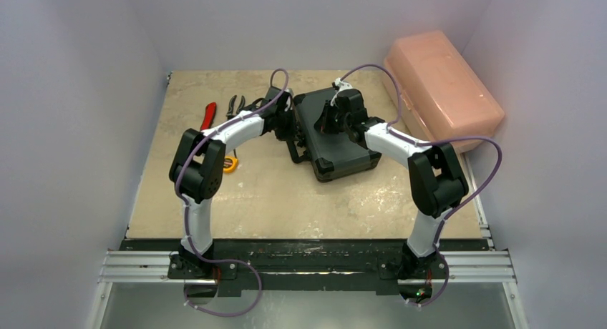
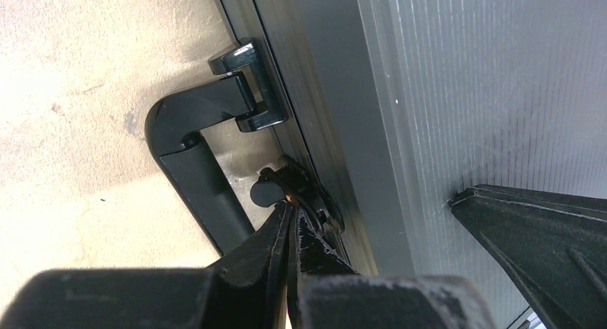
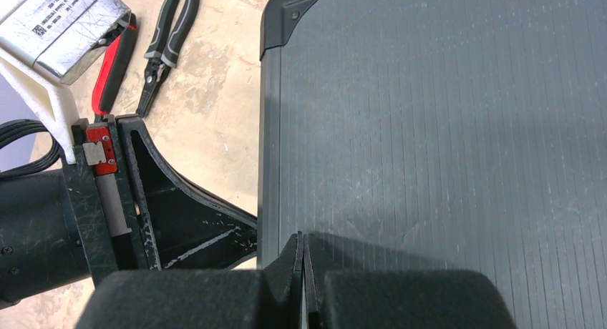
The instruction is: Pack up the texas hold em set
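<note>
The black briefcase (image 1: 342, 151) of the texas hold em set lies closed in the middle of the table, so its contents are hidden. My left gripper (image 2: 292, 209) is shut, with its tips touching a latch (image 2: 313, 198) on the case's side, just beside the black handle (image 2: 202, 173). My right gripper (image 3: 301, 239) is shut with nothing in it, its tips resting on the ribbed lid (image 3: 444, 114) near the left edge. From above, the left gripper (image 1: 286, 119) sits at the case's left side and the right gripper (image 1: 326, 121) sits over the lid.
A large pink plastic box (image 1: 444, 86) stands at the back right. Black pliers (image 3: 168, 43) and a red-handled tool (image 3: 114, 64) lie left of the case. A yellow tape measure (image 1: 230, 163) peeks out under the left arm.
</note>
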Tool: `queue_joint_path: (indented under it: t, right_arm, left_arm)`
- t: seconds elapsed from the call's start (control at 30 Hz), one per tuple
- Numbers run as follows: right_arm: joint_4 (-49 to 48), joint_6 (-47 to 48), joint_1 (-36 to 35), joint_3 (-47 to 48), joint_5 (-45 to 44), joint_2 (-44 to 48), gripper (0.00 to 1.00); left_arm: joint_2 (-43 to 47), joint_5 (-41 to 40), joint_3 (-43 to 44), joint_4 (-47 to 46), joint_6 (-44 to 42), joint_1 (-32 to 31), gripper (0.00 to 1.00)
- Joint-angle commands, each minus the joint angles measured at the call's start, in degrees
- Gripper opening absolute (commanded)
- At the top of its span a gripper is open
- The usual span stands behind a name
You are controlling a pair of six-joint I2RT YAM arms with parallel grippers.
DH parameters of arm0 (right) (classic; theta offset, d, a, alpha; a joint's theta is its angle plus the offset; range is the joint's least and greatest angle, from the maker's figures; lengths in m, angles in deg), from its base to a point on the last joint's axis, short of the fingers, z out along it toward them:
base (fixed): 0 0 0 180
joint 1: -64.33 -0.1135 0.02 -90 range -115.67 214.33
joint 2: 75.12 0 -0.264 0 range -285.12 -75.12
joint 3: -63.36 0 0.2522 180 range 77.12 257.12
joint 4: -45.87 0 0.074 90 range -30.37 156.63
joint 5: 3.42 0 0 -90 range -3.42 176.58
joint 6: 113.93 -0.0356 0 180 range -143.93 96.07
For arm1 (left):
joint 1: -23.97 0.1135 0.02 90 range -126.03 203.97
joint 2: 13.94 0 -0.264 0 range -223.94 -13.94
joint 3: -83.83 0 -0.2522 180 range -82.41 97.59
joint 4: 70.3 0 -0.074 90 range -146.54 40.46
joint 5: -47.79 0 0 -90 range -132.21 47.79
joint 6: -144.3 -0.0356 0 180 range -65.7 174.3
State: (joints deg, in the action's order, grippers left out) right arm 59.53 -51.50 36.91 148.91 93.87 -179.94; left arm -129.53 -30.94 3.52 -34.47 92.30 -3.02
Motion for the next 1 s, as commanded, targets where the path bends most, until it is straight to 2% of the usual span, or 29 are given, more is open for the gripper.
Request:
queue_joint_path:
  t: [0.0,0.7,0.97]
  right_arm:
    - [14.01,1.21,-0.38,-3.59,-0.87,-5.79,0.00]
    - [13.99,1.12,-0.50,-3.32,-0.52,-6.45,0.00]
    - [14.22,1.20,-0.66,-3.24,-0.52,-6.32,0.00]
  left_arm:
    - [2.13,0.66,2.37,-1.72,0.60,-1.08,0.00]
    - [2.75,-0.96,9.84,2.57,-0.71,-3.16,0.00]
    - [7.99,-3.62,3.76,2.63,-1.83,-3.18,0.00]
